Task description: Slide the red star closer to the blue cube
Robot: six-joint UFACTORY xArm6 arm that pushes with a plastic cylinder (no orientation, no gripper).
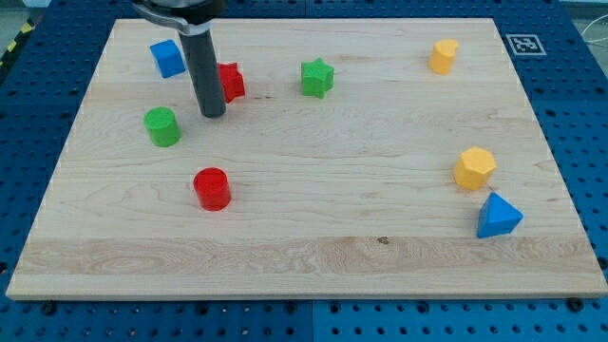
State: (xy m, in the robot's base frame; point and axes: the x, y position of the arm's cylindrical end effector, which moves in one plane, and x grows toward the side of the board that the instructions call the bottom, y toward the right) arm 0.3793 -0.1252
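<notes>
The red star [231,82] lies near the view's top left, partly hidden behind my rod. The blue cube [167,58] sits to its left, slightly higher in the view, a short gap away. My tip [213,113] rests on the board just below and left of the red star, touching or almost touching it, and below right of the blue cube.
A green cylinder [162,126] and a red cylinder [212,188] lie below the tip. A green star [317,78] sits right of the red star. Two yellow blocks [443,57] [473,168] and a blue pyramid [497,217] are at the right. The wooden board [313,256] ends on all sides.
</notes>
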